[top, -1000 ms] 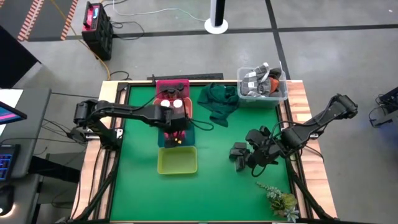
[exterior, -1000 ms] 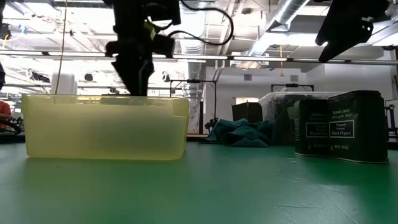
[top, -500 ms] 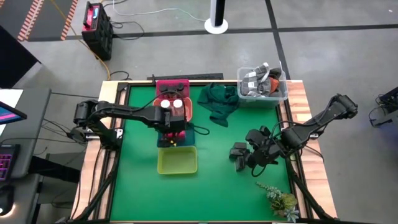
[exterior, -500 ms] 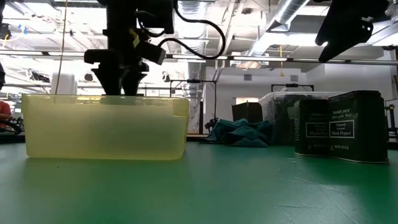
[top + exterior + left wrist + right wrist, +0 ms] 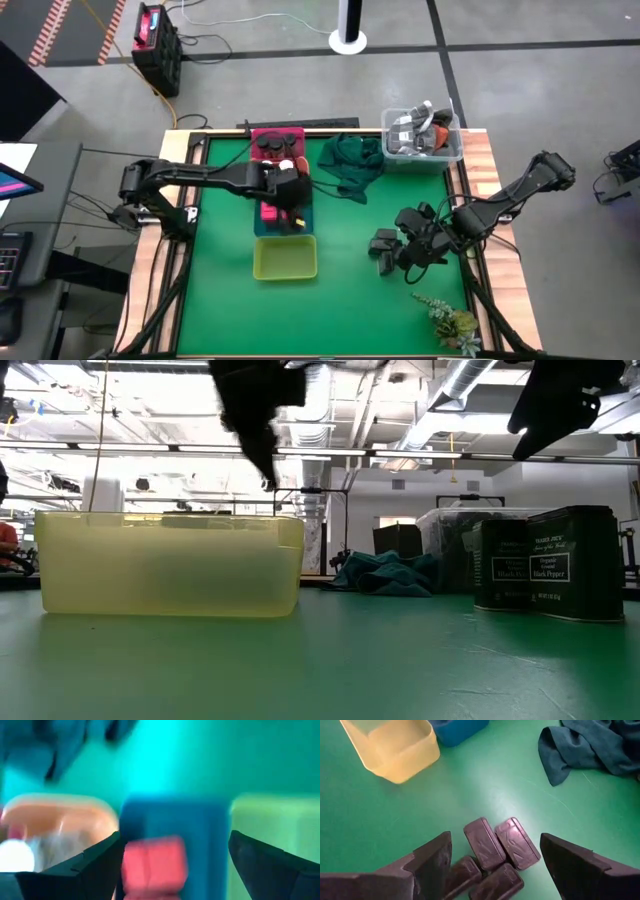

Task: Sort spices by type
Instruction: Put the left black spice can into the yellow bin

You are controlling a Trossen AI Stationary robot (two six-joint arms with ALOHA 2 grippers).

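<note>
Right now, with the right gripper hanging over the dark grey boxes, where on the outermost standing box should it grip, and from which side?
Probably from straight above: the right gripper is open over the dark grey boxes, which stand upright and packed together. The outermost box has one long face open to the green table, but its other touches a neighbour. Close across its narrow ends, near the lid.

Left gripper (image 5: 290, 193) hovers over pink-red packets (image 5: 269, 212) in blue tray (image 5: 308, 213).

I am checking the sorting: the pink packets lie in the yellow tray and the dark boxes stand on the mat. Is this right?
Not quite. The pink packets lie in the blue tray, as the left wrist view shows; the yellow tray holds none. The dark boxes are indeed on the mat.
</note>
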